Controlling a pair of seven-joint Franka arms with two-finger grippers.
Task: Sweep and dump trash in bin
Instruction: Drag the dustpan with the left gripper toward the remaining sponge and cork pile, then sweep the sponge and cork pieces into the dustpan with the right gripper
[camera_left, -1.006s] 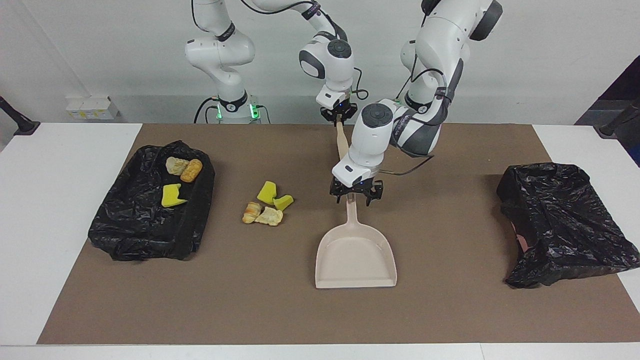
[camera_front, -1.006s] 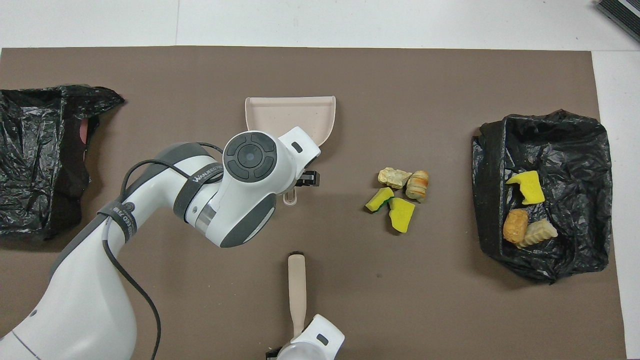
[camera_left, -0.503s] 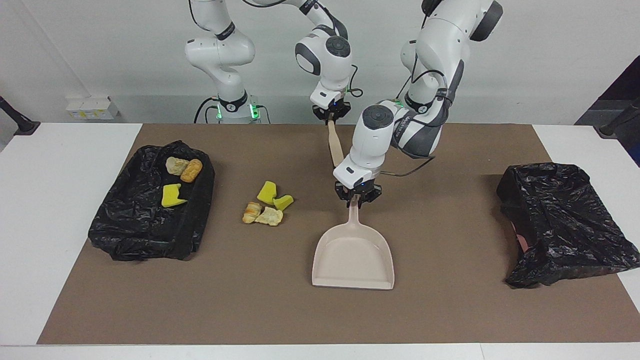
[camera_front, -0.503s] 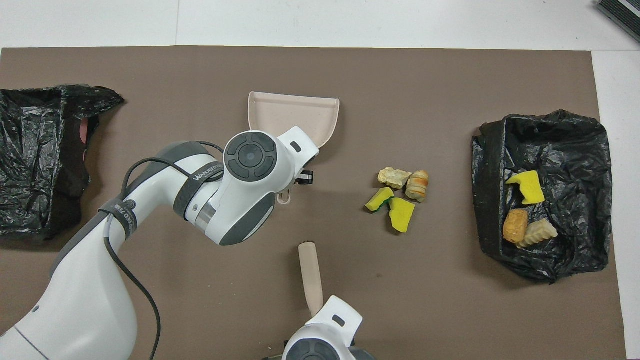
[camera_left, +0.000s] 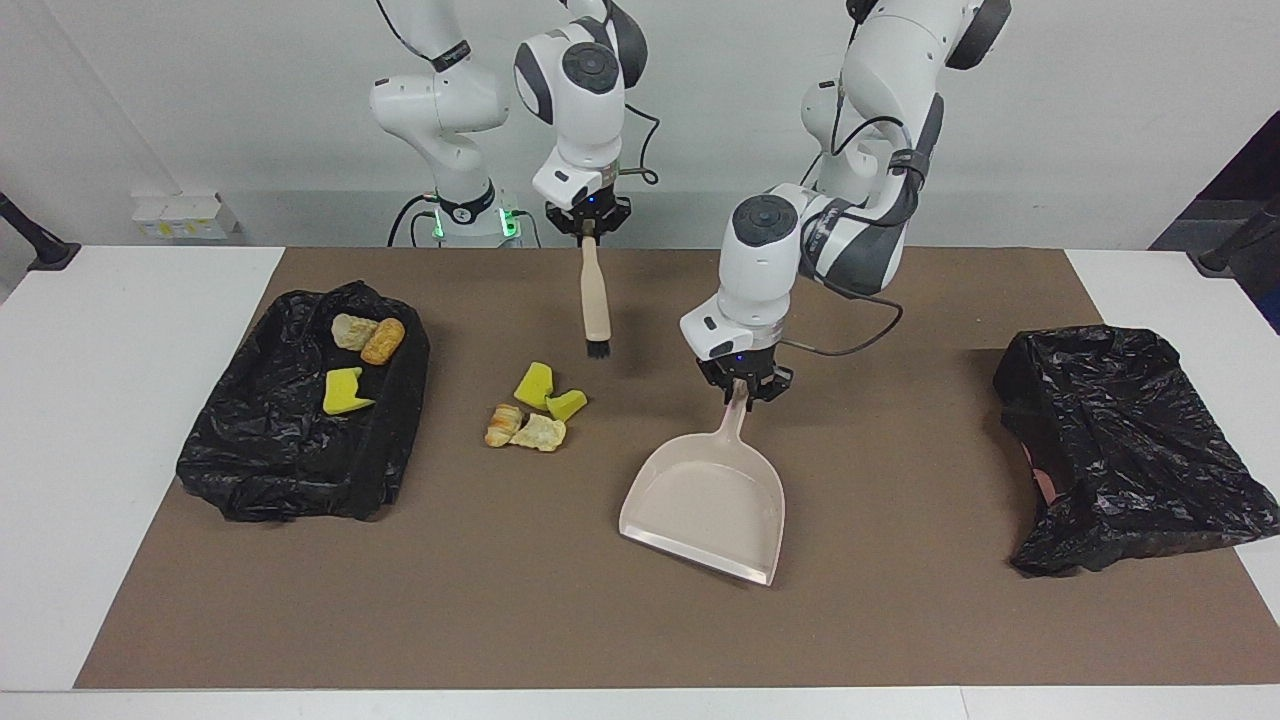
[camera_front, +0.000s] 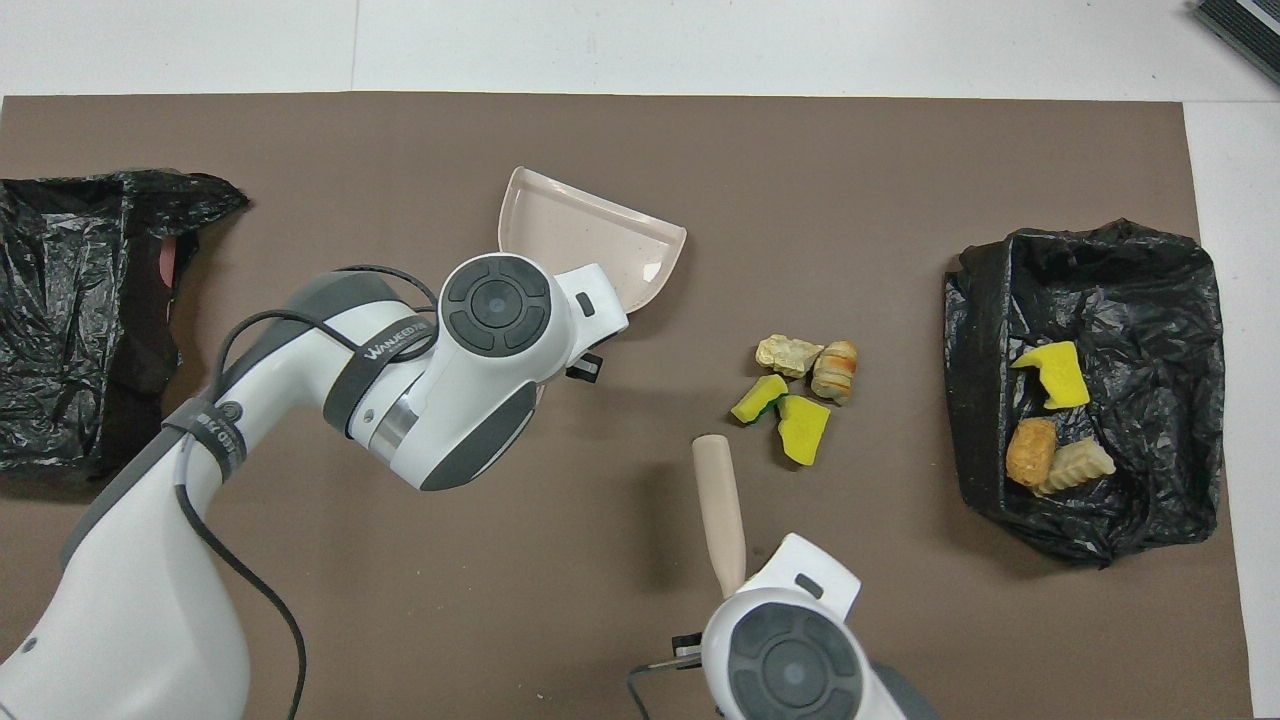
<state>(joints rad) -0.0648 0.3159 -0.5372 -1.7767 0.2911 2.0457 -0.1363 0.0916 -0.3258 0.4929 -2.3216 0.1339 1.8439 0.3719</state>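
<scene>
Since a second ago the left gripper (camera_left: 745, 388) has closed on the dustpan (camera_left: 705, 505) handle and tipped the pan up and askew, and the right gripper (camera_left: 588, 225) has carried the brush (camera_left: 595, 305) toward the right arm's end of the table, so that it now hangs over the mat close to the loose trash.

The brown mat (camera_left: 900, 620) covers most of the white table (camera_left: 120, 450). At the right arm's end lies a bin lined with a black bag (camera_left: 300, 450); in it are one bright yellow sponge piece (camera_left: 343, 391) and two tan bread-like lumps (camera_left: 368, 336). At the left arm's end, well apart from the left gripper, lies a second black bag (camera_left: 1130, 450); what it holds cannot be seen.

The beige dustpan is far larger than any bit of trash. Its handle runs up into the left gripper, whose fingers are shut tight on it, and its open mouth points away from the robots, one corner lower than the other.

The brush has a pale wooden handle and short dark bristles pointing down; the right gripper is clamped on its top end.

The loose trash (camera_left: 533, 405) lies on the mat below and just beside the brush tip, between the dustpan and the lined bin: two yellow sponge pieces (camera_front: 785, 415) with two tan lumps (camera_front: 812, 362), bunched and touching.
</scene>
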